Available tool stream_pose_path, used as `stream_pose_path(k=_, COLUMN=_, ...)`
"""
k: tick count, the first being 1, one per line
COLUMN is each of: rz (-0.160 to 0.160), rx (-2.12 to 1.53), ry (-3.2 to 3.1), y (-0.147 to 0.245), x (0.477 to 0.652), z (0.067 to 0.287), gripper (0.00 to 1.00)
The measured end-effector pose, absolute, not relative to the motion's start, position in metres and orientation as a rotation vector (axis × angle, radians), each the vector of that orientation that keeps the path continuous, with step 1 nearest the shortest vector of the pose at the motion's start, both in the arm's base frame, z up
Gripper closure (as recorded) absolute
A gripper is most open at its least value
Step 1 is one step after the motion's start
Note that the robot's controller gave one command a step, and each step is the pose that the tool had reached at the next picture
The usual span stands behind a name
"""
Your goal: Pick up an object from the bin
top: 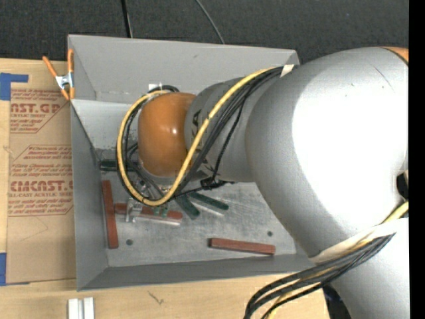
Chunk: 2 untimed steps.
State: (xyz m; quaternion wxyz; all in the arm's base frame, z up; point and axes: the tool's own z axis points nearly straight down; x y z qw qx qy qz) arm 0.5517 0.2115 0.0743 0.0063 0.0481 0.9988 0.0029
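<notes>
My gripper (142, 197) hangs low in the left half of the bin, just under the orange dome on the wrist. Right below it a short red-brown stick (159, 214) lies flat on the bin floor, with a small silvery piece (135, 212) at its left end. The gripper is over this stick; whether it touches it I cannot tell. Another red-brown stick (109, 215) lies lengthwise along the left wall, a little to the gripper's left. Dark green sticks (207, 203) fan out to its right, partly hidden under the arm.
Another red-brown stick (242, 246) lies near the front wall, right of the middle. A dark green piece (107, 165) shows by the left wall. The big grey arm covers the right and back of the bin.
</notes>
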Motion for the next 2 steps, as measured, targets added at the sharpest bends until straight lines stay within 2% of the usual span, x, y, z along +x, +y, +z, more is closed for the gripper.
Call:
stream_pose_path(k=1, rz=0.009, rx=0.151, ry=3.125, y=0.212, x=0.552, z=0.074, gripper=1.00)
stream_pose_path(k=2, rz=0.009, rx=0.131, ry=3.129, y=0.240, x=0.571, z=0.269, gripper=1.00)
